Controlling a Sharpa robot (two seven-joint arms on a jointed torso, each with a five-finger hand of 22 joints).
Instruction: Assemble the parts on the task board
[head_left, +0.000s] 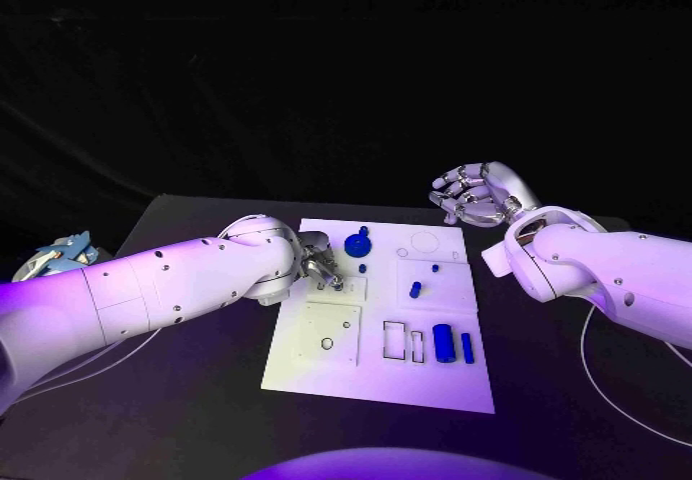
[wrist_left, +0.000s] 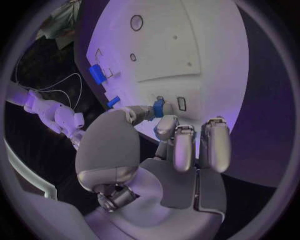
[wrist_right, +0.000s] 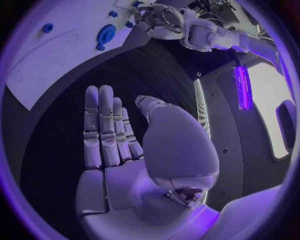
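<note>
The white task board (head_left: 378, 375) lies mid-table. My left hand (head_left: 320, 268) is over the board's upper left part. In the left wrist view it (wrist_left: 162, 145) pinches a small blue part (wrist_left: 159, 107) between thumb and a finger, close to a small rectangular slot (wrist_left: 181, 103). My right hand (head_left: 476, 195) hovers off the board's far right corner, above the table. Its fingers (wrist_right: 103, 125) are partly curled and hold nothing. On the board lie a round blue disc (head_left: 358, 243), a wide blue block (head_left: 443, 343), a slim blue bar (head_left: 467, 347) and a small blue peg (head_left: 415, 290).
A white inset plate (head_left: 332, 335) with a round hole sits on the board's near left. Empty rectangular outlines (head_left: 394, 340) lie beside the blue block. White cables (head_left: 599, 385) trail on the black table at both sides. A blue-grey object (head_left: 55, 255) sits at the far left.
</note>
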